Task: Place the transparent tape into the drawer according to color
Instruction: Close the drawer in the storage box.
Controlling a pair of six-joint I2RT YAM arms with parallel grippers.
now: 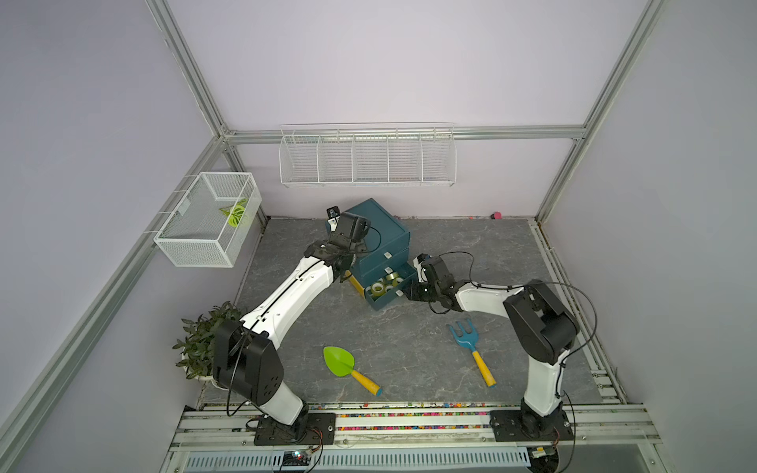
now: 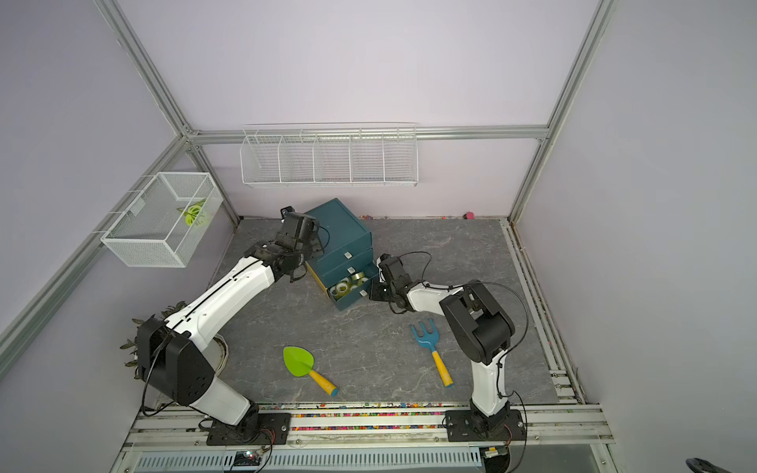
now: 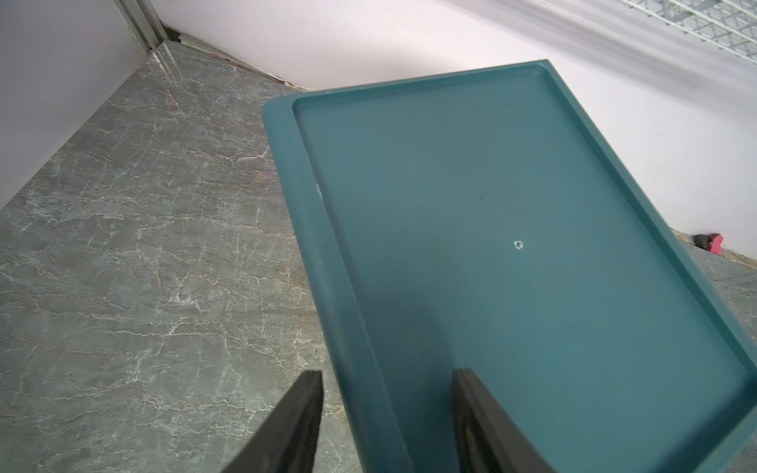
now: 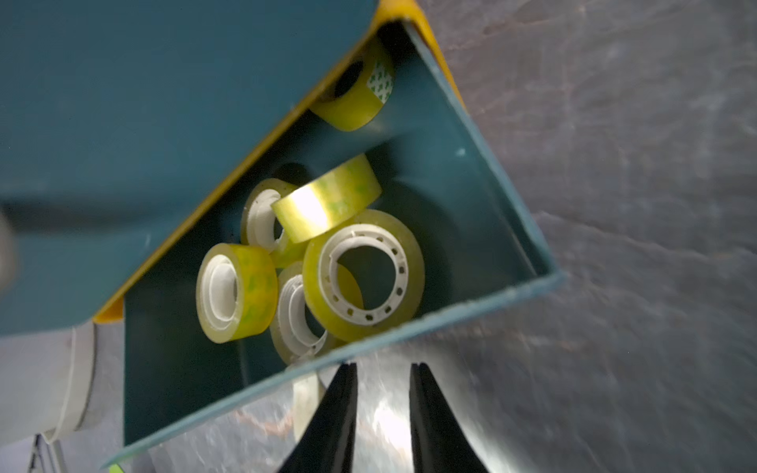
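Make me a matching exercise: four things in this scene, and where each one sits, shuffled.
Things: 1 yellow-green tape rolls; 2 green toy shovel; 3 blue toy rake; 4 potted plant.
Places: A on the table beside the right arm; B partly hidden behind the left arm; C in the open bottom drawer; D on the table nearer the left arm.
Pairs: 1-C, 2-D, 3-A, 4-B.

Left arm (image 1: 286,299) stretches far, its jaws apart, angled down; right arm (image 1: 483,297) bends low toward the left, jaws narrowly parted.
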